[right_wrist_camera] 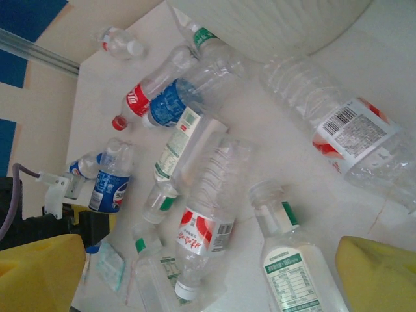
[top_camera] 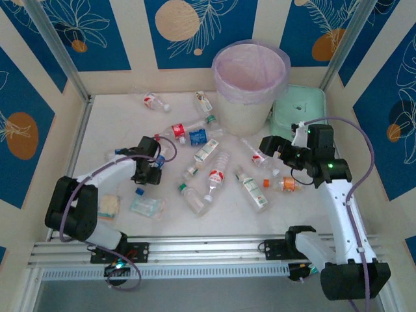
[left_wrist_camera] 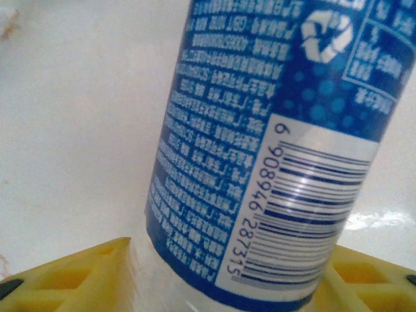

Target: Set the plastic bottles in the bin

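Left tool [left_wrist_camera: 231, 253] closing on blue-labelled bottle [left_wrist_camera: 273, 130], right tool [right_wrist_camera: 211, 253] apart, over white table [top_camera: 117, 123], blue-patterned walls [top_camera: 26, 78].

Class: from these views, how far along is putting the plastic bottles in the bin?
Done: nothing yet; the bin looks empty. In hand: the left tool straddles a blue-labelled bottle, grip unclear; the right tool hangs open over other bottles. Left: all of them, roughly a dozen across the table.

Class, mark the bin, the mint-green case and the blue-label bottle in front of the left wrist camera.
bin [top_camera: 244, 109], top external view, on its cream side wall.
mint-green case [top_camera: 299, 110], top external view, on its top face.
blue-label bottle [left_wrist_camera: 260, 162], left wrist view, on the blue label.
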### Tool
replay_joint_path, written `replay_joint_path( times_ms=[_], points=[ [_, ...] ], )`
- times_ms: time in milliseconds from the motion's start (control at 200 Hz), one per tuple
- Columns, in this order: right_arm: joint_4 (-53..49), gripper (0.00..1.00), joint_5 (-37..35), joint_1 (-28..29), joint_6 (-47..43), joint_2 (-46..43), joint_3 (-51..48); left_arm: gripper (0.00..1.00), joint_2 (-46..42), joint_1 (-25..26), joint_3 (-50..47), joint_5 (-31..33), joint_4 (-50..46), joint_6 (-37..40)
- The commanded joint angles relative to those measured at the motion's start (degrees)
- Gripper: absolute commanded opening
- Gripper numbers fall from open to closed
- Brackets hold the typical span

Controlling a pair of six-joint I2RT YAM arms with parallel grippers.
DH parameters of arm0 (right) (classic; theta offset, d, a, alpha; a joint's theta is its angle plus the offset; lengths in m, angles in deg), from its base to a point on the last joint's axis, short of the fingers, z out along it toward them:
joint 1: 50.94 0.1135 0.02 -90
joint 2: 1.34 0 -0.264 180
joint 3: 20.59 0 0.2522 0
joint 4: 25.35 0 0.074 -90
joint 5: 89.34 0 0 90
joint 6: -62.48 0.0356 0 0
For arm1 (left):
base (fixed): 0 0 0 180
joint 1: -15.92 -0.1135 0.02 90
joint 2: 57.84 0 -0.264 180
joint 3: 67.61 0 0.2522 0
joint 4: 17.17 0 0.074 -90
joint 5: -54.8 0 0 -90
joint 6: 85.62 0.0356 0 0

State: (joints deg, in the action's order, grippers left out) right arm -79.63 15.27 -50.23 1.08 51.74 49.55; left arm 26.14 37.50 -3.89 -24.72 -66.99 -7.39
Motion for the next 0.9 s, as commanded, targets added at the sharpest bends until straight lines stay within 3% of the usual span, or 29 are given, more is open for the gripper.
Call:
replay_joint_path(
  times_ms=[0,145,225,315,500,775,825,895],
  points=[
    [-1.28,0.99,2.94,-0.02,1.26,-1.62,1.46,0.54,-5.69,0.92,2.69,-1.04,-3.77,-0.8],
    [4.32,1.0,9.98,2.57,4.83,-2.36,1.03,0.51,-12.79,4.92,7.25,-1.04,-7.15,-2.26],
    [10.77,0.96,13.15,6.51,8.9,-2.32,-0.46,0.51,-17.19,8.31,6.57,-8.58,-1.02,-5.09],
    [14.76,0.92,11.82,11.76,11.07,-0.42,-0.32,0.49,-19.14,13.83,5.08,-15.98,7.33,-7.7],
    [11.66,0.89,8.54,19.08,10.22,9.15,7.41,0.5,-16.43,24.55,5.67,-15.32,14.58,-8.18],
    [10.21,0.97,8.1,21.0,9.35,16.87,11.85,0.5,-10.73,30.27,9.19,-16.92,18.33,-6.76],
    [9.43,0.92,9.03,21.08,8.78,17.81,12.43,0.5,-10.92,30.5,8.58,-17.83,19.79,-7.19],
    [9.39,0.79,9.82,21.34,9.0,17.88,12.07,0.5,-11.53,30.45,7.31,-18.69,21.87,-7.99]
  ],
)
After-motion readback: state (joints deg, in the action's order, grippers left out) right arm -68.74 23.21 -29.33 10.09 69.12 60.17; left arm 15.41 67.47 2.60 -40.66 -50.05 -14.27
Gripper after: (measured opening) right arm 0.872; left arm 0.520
